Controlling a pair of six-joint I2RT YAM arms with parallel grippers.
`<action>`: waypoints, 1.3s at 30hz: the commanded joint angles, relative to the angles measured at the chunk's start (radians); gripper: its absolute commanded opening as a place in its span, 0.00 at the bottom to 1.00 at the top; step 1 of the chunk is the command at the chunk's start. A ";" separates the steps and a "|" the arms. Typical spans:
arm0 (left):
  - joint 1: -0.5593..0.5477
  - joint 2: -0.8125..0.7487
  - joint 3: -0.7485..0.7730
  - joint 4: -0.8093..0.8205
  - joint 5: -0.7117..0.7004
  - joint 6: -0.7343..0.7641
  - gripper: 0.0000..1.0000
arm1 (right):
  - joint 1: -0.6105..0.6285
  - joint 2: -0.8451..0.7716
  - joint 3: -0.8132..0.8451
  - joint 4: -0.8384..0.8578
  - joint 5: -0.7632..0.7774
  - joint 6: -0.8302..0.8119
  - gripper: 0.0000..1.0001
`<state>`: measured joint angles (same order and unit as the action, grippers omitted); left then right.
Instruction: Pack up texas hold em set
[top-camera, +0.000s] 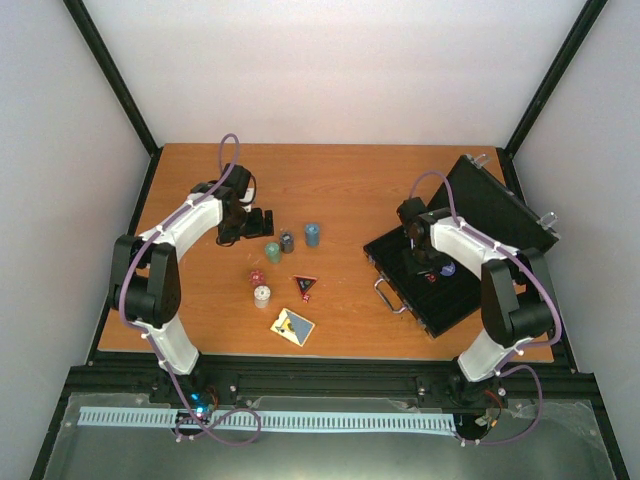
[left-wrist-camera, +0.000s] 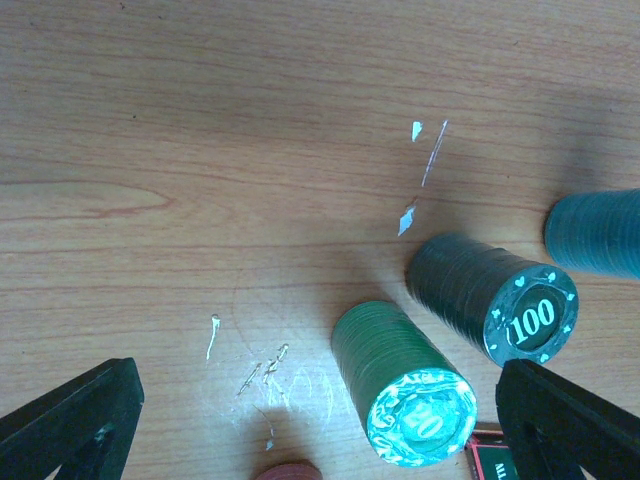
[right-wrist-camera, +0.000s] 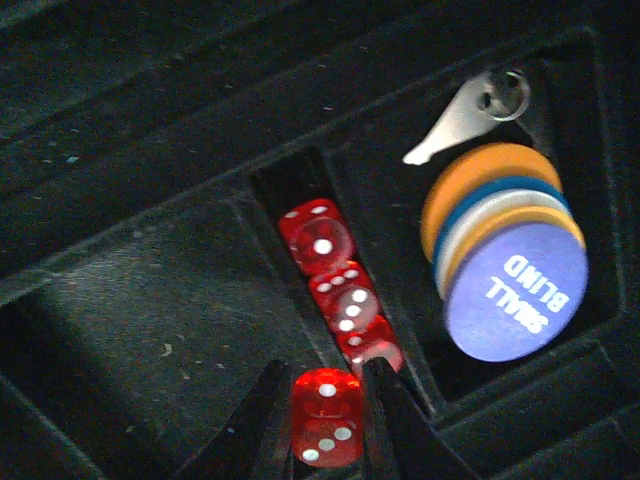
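1. Robot arms rise from their bases at the near edge of the wooden table (top-camera: 340, 180), left arm reaching toward mid-table, right arm reaching into the case.
2. Open black briefcase (top-camera: 462, 300) lies on the right side of the table, lid up at the back, metal handle (top-camera: 388, 296) facing the middle.
3. Right gripper (right-wrist-camera: 327, 400) hangs inside the case, its fingers pinched nearly closed on one red die (right-wrist-camera: 325, 430), just above the near end of a narrow slot.
4. Left gripper (top-camera: 262, 222) hovers low over the table with its jaws fully apart, holding nothing. A green chip stack (left-wrist-camera: 405, 385) and a black chip stack (left-wrist-camera: 490, 300) marked 100 stand beside its fingers, and a teal stack (left-wrist-camera: 600, 235) stands further off.
5. Loose on mid-table, well apart from the case: a white chip stack (top-camera: 262, 295), a card deck (top-camera: 292, 326), a small dark red-edged item (top-camera: 305, 287) too small to identify, a red chip stack, and one more red die (top-camera: 255, 278).
6. Inside the case, three dice (right-wrist-camera: 340, 290) sit in a row in the slot. Beside them is a pile of discs topped by a purple disc (right-wrist-camera: 515, 290) reading SMALL BLIND, with a silver key (right-wrist-camera: 465, 115) behind.
7. Step in hand appears to be loading the dice. Next, the held die needs lining up with the slot's free near end, lowering, then release.
8. Likely obstacles: the slot is narrow, and the seated dice leave little room.
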<state>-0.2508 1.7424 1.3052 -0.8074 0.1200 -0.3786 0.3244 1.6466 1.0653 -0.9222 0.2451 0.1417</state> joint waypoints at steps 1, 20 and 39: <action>-0.001 0.022 0.034 0.007 0.000 -0.010 1.00 | -0.003 0.031 0.040 0.021 -0.102 -0.017 0.03; 0.034 0.026 0.034 0.005 -0.031 -0.005 1.00 | 0.059 0.329 0.293 0.088 -0.267 -0.048 0.03; 0.059 0.048 0.040 0.008 0.000 -0.015 1.00 | 0.064 0.167 0.349 -0.033 -0.079 -0.006 0.03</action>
<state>-0.1970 1.7779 1.3125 -0.8078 0.1013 -0.3790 0.3950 1.8984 1.4502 -0.9051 0.0822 0.1104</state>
